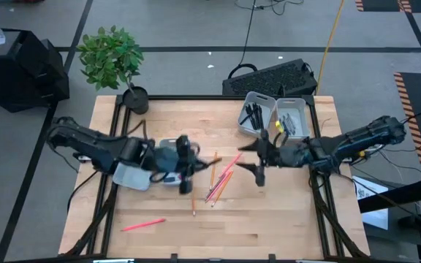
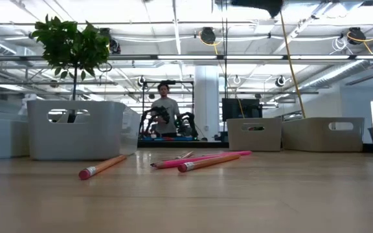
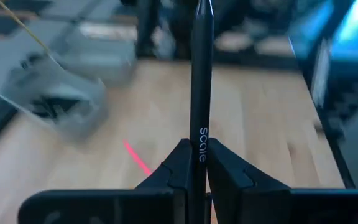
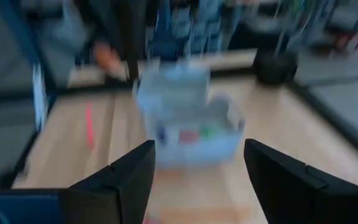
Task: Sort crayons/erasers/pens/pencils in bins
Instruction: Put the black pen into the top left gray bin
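My left gripper (image 1: 190,165) hovers over the table's middle, just right of the left pair of bins (image 1: 139,175), shut on a black pen (image 3: 199,81). My right gripper (image 1: 253,161) faces it from the right, open and holding nothing; in its wrist view its fingers frame a bin (image 4: 188,127) with small coloured erasers. Between the grippers several orange and pink pencils (image 1: 219,181) lie flat on the wood. A pink pencil (image 1: 143,224) lies near the front left. At the far right stands a second pair of bins (image 1: 275,117), the left one holding black pens (image 1: 253,115). My left gripper pinches the black pen's lower shaft (image 3: 199,144), at its printed lettering, between the two fingers (image 3: 173,171). The pen runs along the fingers and sticks out past their tips. It is lifted clear of the table.
A potted plant (image 1: 115,62) stands at the far left corner. A dark keyboard-like panel (image 1: 272,77) lies beyond the far edge. A single orange pencil (image 1: 194,208) lies toward the near edge. Bare wood spans the front right. A person (image 2: 166,107) stands in the room behind.
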`<state>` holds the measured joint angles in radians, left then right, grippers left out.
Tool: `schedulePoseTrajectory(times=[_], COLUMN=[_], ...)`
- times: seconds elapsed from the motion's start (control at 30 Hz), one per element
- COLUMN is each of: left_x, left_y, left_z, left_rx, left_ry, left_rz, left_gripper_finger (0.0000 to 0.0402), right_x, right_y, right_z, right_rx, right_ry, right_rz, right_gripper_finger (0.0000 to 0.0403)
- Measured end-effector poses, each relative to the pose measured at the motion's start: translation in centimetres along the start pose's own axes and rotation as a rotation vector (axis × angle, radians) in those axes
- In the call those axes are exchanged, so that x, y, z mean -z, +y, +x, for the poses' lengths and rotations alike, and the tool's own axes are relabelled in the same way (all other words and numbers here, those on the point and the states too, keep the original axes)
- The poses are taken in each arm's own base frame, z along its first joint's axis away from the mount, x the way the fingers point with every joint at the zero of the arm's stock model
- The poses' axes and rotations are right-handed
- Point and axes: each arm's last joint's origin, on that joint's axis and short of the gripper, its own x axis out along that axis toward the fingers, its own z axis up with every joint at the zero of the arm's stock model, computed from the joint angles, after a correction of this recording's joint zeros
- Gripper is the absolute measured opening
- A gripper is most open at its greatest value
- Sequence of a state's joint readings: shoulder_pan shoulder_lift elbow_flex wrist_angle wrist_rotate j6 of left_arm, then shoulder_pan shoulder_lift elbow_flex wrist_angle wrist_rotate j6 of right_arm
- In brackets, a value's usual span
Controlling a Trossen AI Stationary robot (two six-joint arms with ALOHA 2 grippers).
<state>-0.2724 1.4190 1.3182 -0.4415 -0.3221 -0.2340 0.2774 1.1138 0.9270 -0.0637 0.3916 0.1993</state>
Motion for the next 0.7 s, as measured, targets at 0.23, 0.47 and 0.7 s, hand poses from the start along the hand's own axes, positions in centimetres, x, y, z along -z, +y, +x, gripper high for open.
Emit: schedulePoseTrajectory(times=[0.23, 0.47, 0.7], left_x=[-2.9, -4.7, -5.5], left_y=[4.7, 8.3, 10.4], left_z=[1.4, 1.6, 2.4], left_rx=[-0.034, -0.06, -0.03], left_ry=[-0.196, -0.341, -0.424], left_rz=[0.006, 0.052, 0.081], left_gripper_finger=[0.0037, 0.0037, 0.0037], right_x=[-3.2, -5.1, -5.4], right_y=[-2.4, -4.0, -5.8], right_z=[1.1, 0.8, 1.6], right_rx=[0.065, 0.058, 0.053], right_ry=[-0.322, -0.517, -0.551], right_rz=[0.111, 0.174, 0.209], right_gripper_finger=[0.0227, 0.0209, 0.0199])
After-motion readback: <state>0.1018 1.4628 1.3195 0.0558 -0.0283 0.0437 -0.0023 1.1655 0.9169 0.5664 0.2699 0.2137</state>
